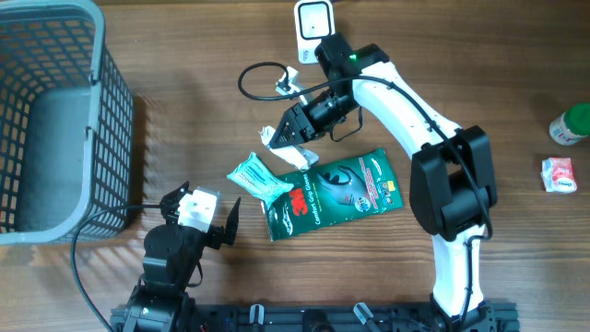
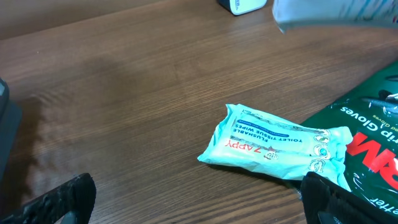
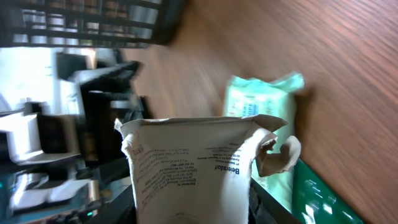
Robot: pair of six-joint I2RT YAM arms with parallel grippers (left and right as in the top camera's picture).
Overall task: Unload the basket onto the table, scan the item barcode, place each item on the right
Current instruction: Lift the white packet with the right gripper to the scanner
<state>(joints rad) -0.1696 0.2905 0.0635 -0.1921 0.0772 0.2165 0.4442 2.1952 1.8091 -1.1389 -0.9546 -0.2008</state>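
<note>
White packet (image 1: 293,157): pinched in right gripper (image 1: 284,140), held clear of the table (image 1: 184,111), approx mid-scene, just above upper-left corner of green glove pack (image 1: 343,192). In right wrist view, black print on its face, top edge torn & crumpled, barcode not made out.

L to R:

Grey wire basket (image 1: 109,111) at far left, well apart from the rest.

Near front edge, left gripper (image 1: 205,212) w/ jaws spread fully wide, nothing btwn them, pointed toward wipes pack (image 1: 258,178).

Wipes pack: teal, lying flat, "ZAPPY" in red on label, right end touching green glove pack. Glove pack also flat, "3M" in red.

From left wrist view, white packet only a blurred white shape at top right, above wipes pack.

Behind white packet, black cable (image 1: 251,76) of right arm looped in the air, w/ right gripper's white camera mount at its end. Both carried on right arm, above the table.

Scanner: white, at rear edge, lower end just beside wrist of right arm (image 1: 406,101). White-&-black arm arching over from front edge, crossing above right end of glove pack.

Far right: green-capped bottle (image 1: 572,123), cut by frame edge. Just in front of it, small red-&-white sachet (image 1: 559,174). Both well apart from right gripper.
</note>
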